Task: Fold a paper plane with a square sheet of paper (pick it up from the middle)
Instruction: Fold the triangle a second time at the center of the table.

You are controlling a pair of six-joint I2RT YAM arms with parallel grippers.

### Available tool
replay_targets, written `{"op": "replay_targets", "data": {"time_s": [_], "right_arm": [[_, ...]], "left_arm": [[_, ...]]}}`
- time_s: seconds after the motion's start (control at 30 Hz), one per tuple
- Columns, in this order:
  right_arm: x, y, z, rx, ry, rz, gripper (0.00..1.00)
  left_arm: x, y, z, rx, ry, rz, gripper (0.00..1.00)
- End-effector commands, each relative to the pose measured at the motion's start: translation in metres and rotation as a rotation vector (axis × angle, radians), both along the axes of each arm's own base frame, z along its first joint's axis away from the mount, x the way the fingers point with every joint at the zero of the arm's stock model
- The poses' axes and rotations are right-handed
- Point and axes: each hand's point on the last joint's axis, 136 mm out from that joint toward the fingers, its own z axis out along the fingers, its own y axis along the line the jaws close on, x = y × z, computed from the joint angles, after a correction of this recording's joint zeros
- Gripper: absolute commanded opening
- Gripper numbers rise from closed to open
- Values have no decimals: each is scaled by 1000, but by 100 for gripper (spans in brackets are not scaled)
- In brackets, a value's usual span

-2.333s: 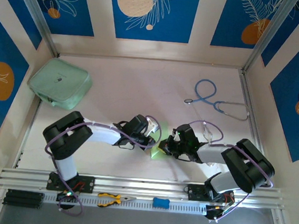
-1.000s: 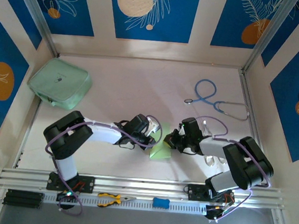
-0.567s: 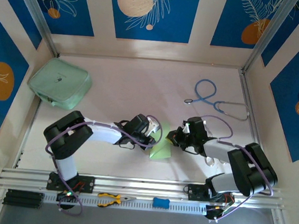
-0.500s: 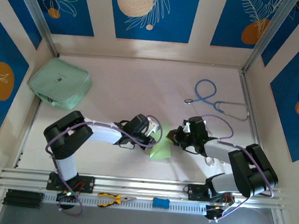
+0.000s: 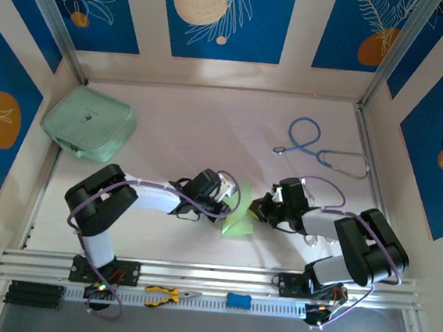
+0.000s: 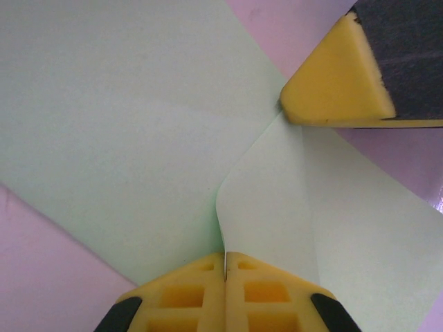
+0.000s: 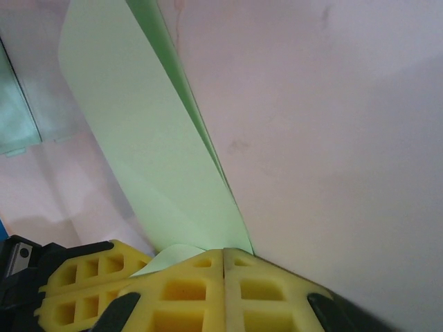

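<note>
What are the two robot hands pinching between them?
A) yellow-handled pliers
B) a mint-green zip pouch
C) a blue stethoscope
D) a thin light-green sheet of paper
D: the left hand and the right hand are each shut on an edge of the thin light-green sheet of paper.

square sheet of paper (image 5: 239, 223) near tabletop (image 5: 202, 125) centre, left pincer (image 5: 226, 205) at its 9 o'clock, right pincer (image 5: 257, 212) at 3, pouch (image 5: 89, 123) at 10, stethoscope (image 5: 317, 148) at 1, pliers (image 5: 170, 294) at 7 on near rail (image 5: 210, 279)
</note>
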Motion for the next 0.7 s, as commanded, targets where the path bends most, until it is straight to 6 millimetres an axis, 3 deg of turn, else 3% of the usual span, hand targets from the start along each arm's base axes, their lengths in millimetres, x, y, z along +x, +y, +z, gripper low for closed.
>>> {"op": "replay_targets", "data": {"time_s": [0.0, 0.2, 0.43, 0.67], "right_arm": [[1, 5, 20, 12, -55, 39, 0], [-7, 25, 31, 43, -63, 98, 0], [-14, 37, 12, 32, -11, 115, 0], [-24, 25, -13, -33, 64, 98, 0]], "left_arm": [[-5, 8, -12, 49, 34, -12, 1], [-4, 7, -11, 44, 35, -12, 1], [-6, 6, -10, 38, 41, -17, 1], [-5, 7, -6, 37, 33, -14, 5]]}}
